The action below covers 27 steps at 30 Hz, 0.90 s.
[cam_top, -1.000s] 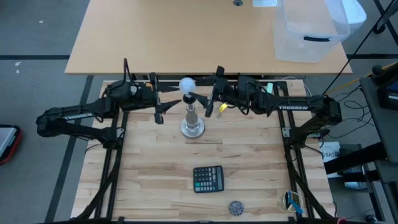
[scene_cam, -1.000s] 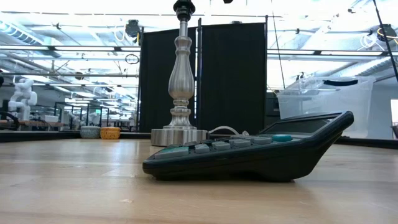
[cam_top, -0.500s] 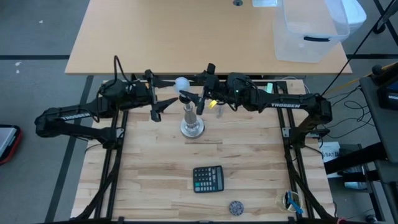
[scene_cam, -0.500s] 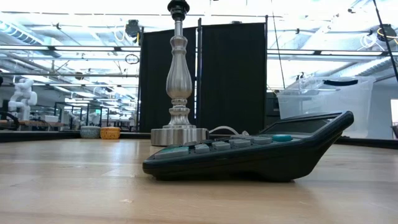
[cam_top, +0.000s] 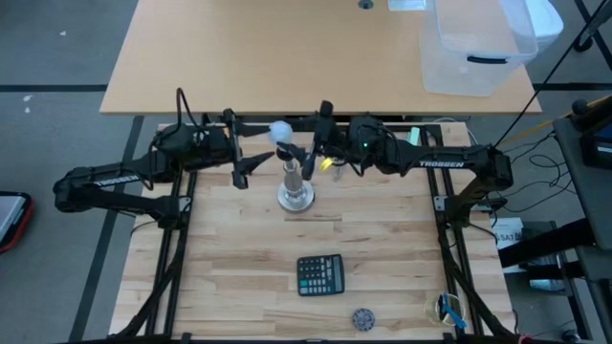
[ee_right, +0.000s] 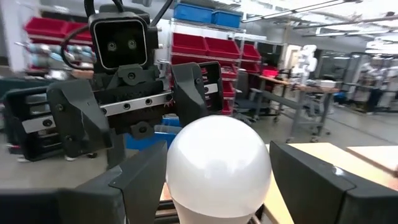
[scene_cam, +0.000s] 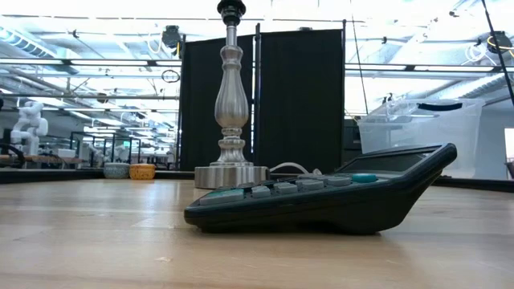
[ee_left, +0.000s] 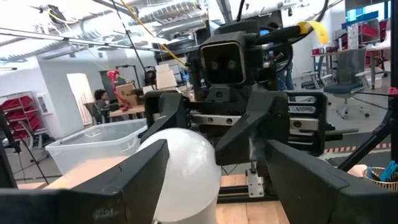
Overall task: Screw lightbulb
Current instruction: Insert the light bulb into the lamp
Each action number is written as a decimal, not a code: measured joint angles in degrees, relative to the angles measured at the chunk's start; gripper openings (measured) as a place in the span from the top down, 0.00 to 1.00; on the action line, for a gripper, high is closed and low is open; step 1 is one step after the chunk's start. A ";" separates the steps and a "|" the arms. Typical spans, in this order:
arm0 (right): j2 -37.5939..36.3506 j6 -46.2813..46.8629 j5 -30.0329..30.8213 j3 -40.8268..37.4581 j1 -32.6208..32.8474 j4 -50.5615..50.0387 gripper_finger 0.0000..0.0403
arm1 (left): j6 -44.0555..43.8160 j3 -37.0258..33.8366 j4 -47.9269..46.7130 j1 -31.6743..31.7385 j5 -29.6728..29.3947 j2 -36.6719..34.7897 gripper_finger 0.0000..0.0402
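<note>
The lightbulb is a smooth, frosted white globe, glossy all over, and it sits on top of the silver stand, right at the stand's dark socket. Its round end is up and its narrow end goes down into the socket, so its long axis runs along the stand's stem; I cannot see the screw base in any view.

The stand is turned metal with a polished sheen: a baluster-shaped stem swelling and narrowing above a flat round foot.

My left gripper is just beside the bulb on one side of the stand top, my right gripper just beside it on the other. From my left wrist the bulb swells between my two dark, flat-faced fingers, which stand spread with a gap to the glass on only one side. From my right wrist the globe sits between my parted fingers, both pads against it. Each wrist view also looks straight at the other gripper's boxy black camera housing.

From table level the stand's profile shows, but the bulb is cut off above the dark socket. In front of the stand there lies a dark plastic calculator, wedge-shaped with rows of grey keys, on the pale wooden table.
</note>
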 joint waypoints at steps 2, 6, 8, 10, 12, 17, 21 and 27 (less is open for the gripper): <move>-0.04 -1.45 2.66 0.00 0.98 -0.36 0.32 | -0.02 0.00 -0.11 0.35 -0.04 0.00 0.31; -0.15 -2.94 5.09 -0.02 2.58 -0.84 0.32 | 0.01 -0.06 0.05 0.40 -0.62 0.04 0.31; -0.21 -3.57 6.88 -0.04 3.37 -0.72 0.32 | -0.11 -0.13 0.46 0.45 0.23 0.10 0.31; -0.31 -3.73 8.90 -0.10 4.12 -1.09 0.32 | -0.01 -0.13 0.68 0.45 0.36 0.13 0.31; -0.26 -3.75 11.89 -0.09 4.96 -0.86 0.32 | 0.00 -0.13 0.70 0.44 0.68 0.15 0.31; -0.22 -3.71 18.05 -0.13 7.14 -0.67 0.32 | 0.03 -0.17 1.23 0.44 1.14 0.42 0.31; -0.20 -3.29 22.49 -0.19 8.46 -0.23 0.32 | 0.00 -0.17 3.26 0.44 2.89 0.75 0.31; -0.10 -3.15 27.90 -0.29 10.03 1.24 0.32 | 0.04 -0.17 3.69 0.44 3.14 0.81 0.31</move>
